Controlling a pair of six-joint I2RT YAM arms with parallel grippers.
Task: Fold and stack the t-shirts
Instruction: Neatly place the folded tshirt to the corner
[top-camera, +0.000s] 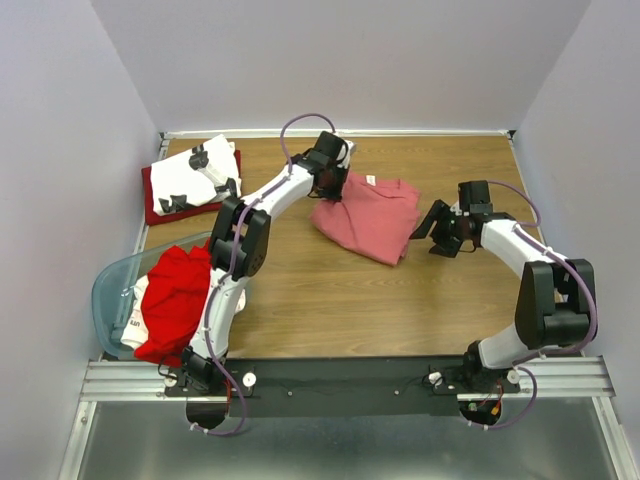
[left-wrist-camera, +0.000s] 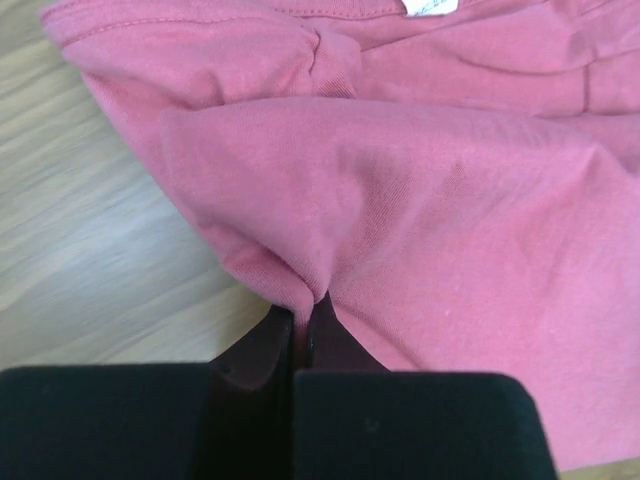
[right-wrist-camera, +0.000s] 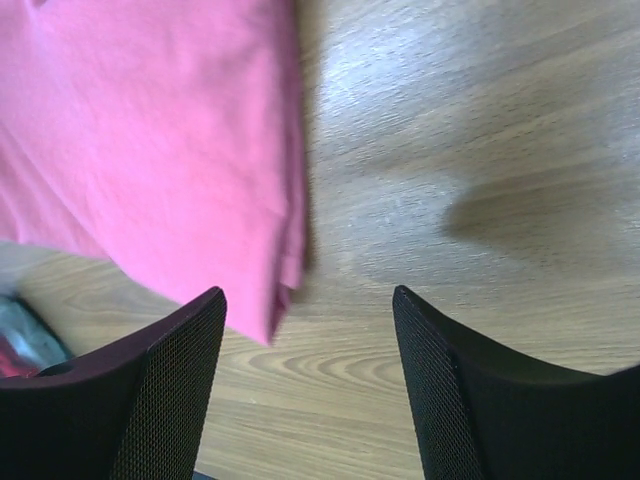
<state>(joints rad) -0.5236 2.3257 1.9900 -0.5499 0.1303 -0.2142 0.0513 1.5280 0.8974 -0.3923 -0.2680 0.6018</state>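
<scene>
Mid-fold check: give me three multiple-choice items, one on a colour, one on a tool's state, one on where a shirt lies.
1. The left tool pinches cloth of which colour? A white; B salmon-pink; C bright red.
2. The right tool is: A shut on cloth; B open and empty; C out of view.
3. The white printed shirt lies: A on the dark red shirt; B on bare wood; C in the right tool.
Answers: 1 B, the salmon-pink shirt bunches between its shut fingers. 2 B, its fingers stand apart over the table. 3 A, dark red shows beneath it, far left.
</scene>
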